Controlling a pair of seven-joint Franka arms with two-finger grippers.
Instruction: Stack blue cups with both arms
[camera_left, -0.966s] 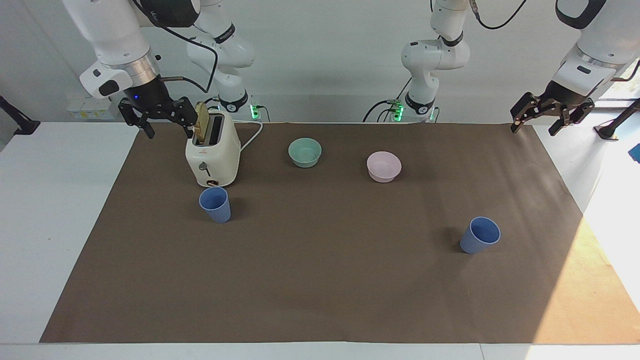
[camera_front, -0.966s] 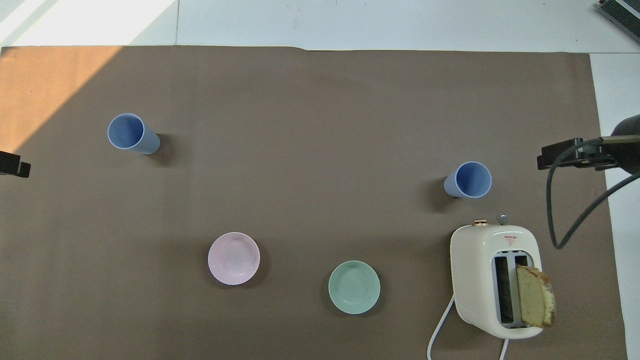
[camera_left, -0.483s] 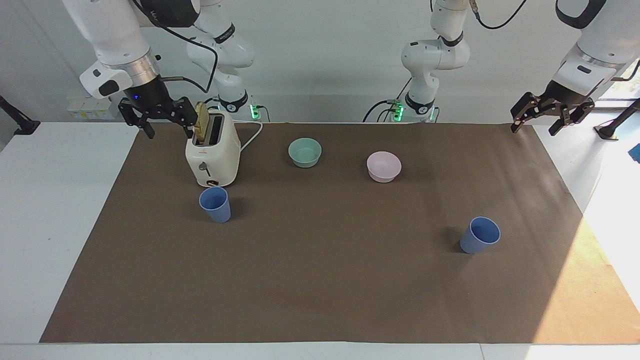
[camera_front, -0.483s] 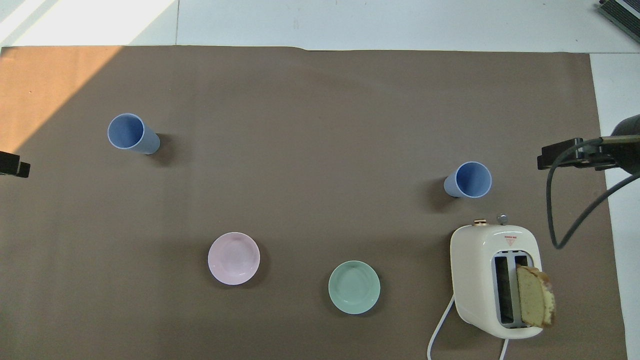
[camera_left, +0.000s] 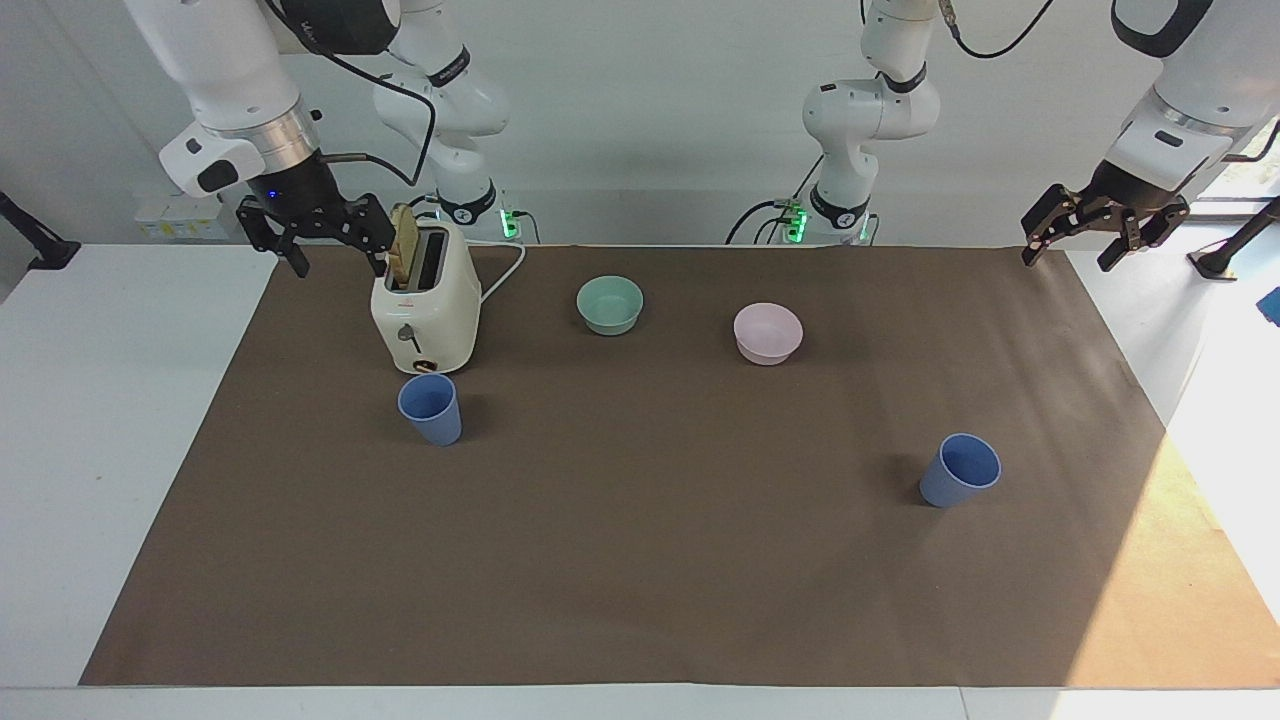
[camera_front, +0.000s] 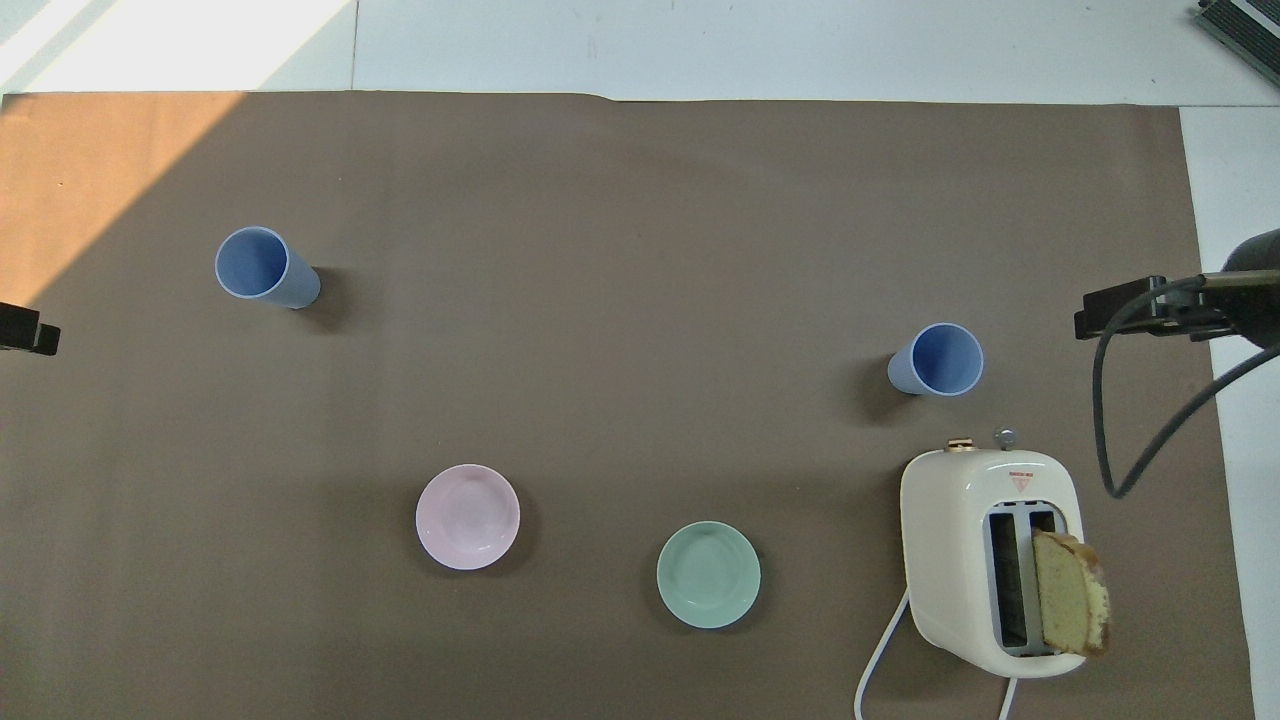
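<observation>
Nothing has shifted since the earlier frames. From the facing view we see the right gripper (camera_left: 333, 254), jaws spread, over the mat's edge by the glossy cream toaster (camera_left: 426, 303); the left gripper (camera_left: 1098, 237), jaws spread, waits over the mat's corner. Two tapered blue plastic cups stand upright, well apart: one cup (camera_left: 431, 408) just beside the toaster, the other cup (camera_left: 960, 470) toward the left arm's end.

From overhead we see round pink bowl (camera_front: 467, 516) and mint bowl (camera_front: 708, 574) on the matte brown mat (camera_front: 620, 250).
</observation>
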